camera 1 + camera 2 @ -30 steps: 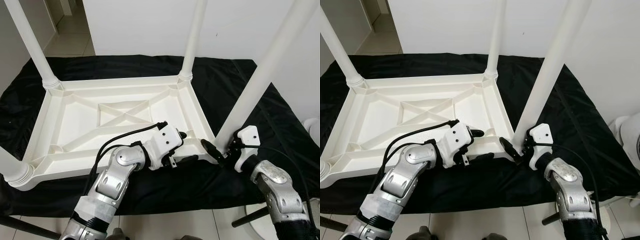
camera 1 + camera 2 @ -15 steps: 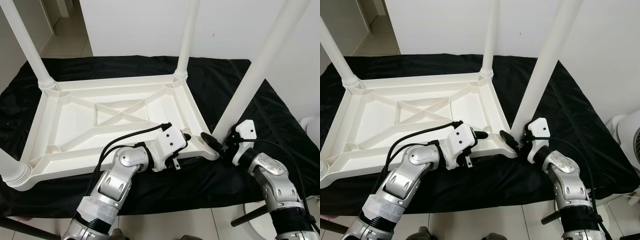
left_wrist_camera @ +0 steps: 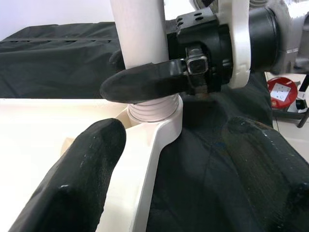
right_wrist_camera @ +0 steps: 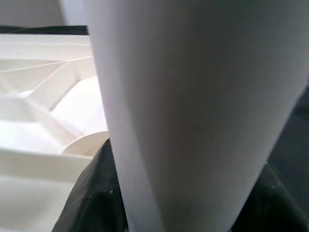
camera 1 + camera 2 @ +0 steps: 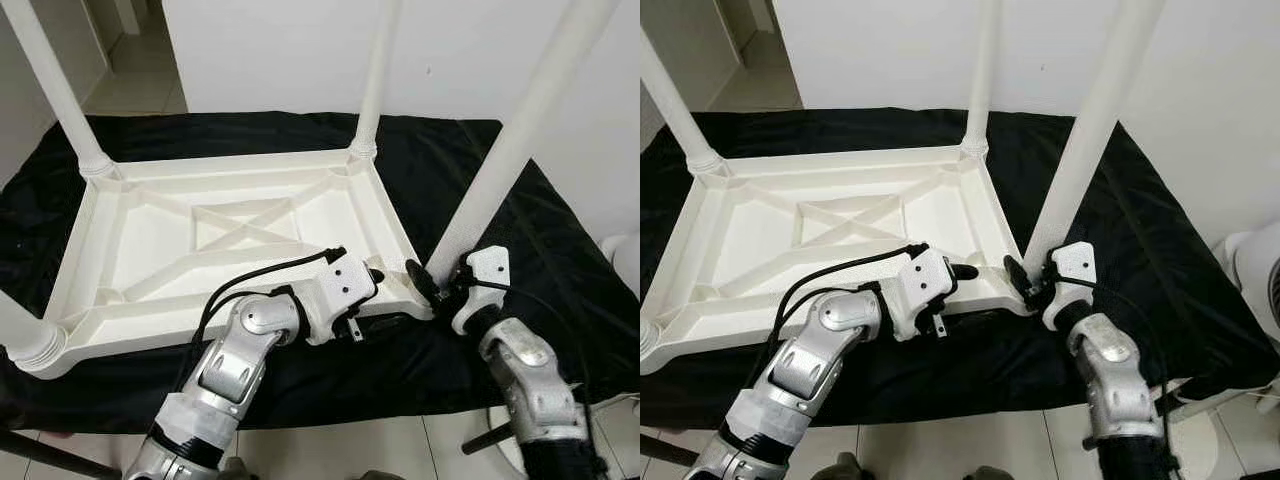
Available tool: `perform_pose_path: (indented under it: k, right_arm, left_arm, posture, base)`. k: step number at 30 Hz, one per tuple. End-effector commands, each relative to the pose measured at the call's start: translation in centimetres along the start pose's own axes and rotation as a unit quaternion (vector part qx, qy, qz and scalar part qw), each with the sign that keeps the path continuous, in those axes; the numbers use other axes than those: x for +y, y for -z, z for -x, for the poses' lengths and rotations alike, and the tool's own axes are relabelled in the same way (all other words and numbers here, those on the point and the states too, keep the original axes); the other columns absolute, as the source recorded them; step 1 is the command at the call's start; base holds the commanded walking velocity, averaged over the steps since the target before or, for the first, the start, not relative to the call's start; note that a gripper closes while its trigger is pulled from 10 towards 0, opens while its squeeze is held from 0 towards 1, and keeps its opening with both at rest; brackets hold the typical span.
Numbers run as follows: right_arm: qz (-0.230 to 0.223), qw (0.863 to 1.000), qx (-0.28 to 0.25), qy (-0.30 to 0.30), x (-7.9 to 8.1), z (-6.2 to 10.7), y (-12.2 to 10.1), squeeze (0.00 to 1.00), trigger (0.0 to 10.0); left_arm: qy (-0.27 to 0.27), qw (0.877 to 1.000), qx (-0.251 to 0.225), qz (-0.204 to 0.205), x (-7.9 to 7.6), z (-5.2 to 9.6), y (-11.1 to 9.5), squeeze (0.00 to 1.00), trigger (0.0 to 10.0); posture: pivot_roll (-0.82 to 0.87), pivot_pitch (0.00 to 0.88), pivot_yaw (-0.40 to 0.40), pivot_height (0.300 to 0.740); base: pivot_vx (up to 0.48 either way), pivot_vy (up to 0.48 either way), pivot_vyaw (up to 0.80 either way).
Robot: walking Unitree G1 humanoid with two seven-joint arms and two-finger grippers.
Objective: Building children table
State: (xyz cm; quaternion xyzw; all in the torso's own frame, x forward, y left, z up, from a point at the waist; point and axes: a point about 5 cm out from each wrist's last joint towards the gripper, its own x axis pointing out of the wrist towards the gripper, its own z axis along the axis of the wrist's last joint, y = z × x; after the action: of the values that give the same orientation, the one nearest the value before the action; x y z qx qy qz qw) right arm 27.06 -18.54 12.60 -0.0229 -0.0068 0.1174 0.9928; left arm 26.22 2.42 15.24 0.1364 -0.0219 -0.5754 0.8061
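Black cloth covers a table beside a white wall. On it lies a white table top, upside down, ribs showing, with a leg standing at each corner. At the near right corner, the right gripper clasps the base of the leg, one finger in front of it and one behind. The left gripper sits just beside it with its fingers spread apart, one above the top's rim, the other over the cloth.
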Motion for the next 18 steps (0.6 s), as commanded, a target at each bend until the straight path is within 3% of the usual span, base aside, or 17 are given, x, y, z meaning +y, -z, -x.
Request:
perform_pose_path:
  k: [1,2,4,11,12,15,16,18]
  right_arm:
    - [-0.005,0.998,0.038,0.055,-0.7,0.7,1.2,0.00,10.0]
    - [-0.005,0.998,0.038,0.055,-0.7,0.7,1.2,0.00,10.0]
    - [-0.031,0.989,0.041,0.139,0.8,1.3,1.3,0.00,10.0]
    - [-0.061,0.970,0.038,0.232,2.1,1.4,0.9,0.00,10.0]
    - [-0.068,0.961,0.037,0.264,2.6,1.1,0.7,0.00,10.0]
    - [-0.073,0.959,0.039,0.271,3.0,0.8,0.6,0.00,10.0]
    - [-0.082,0.963,0.042,0.254,4.0,0.4,0.5,0.00,10.0]
    - [-0.075,0.965,0.042,0.246,4.3,0.3,0.4,0.00,10.0]
  left_arm:
    - [-0.026,1.000,0.000,0.004,0.1,-0.1,0.0,0.00,10.0]
    - [-0.026,1.000,0.000,0.004,0.1,-0.1,0.0,0.00,10.0]
    - [-0.037,0.999,0.001,0.004,0.4,-0.1,0.1,0.00,10.0]
    - [-0.055,0.998,0.003,-0.003,0.8,-0.1,0.1,0.00,10.0]
    - [-0.059,0.998,0.003,-0.002,0.9,-0.1,0.1,0.00,10.0]
    - [-0.059,0.998,0.003,-0.001,1.0,-0.1,0.1,0.00,10.0]
    - [-0.059,0.998,0.003,-0.003,0.9,-0.1,0.1,0.00,10.0]
    - [-0.060,0.998,0.003,-0.004,1.0,-0.1,0.1,0.00,10.0]
  posture:
    - [-0.03,0.000,-0.023,0.740]
    - [-0.03,0.000,-0.023,0.740]
    - [-0.03,0.000,-0.026,0.740]
    - [-0.03,0.000,-0.031,0.740]
    - [-0.02,0.000,-0.032,0.740]
    - [-0.02,0.000,-0.033,0.740]
    - [-0.02,0.000,-0.032,0.740]
    - [-0.02,0.000,-0.031,0.740]
  base:
    - [0.000,0.000,0.00]
    - [0.000,0.000,0.00]
    - [0.000,0.000,0.00]
    - [0.000,0.000,0.00]
    - [0.000,0.000,0.00]
    - [0.000,0.000,0.00]
    - [0.000,0.000,0.00]
    - [0.000,0.000,0.00]
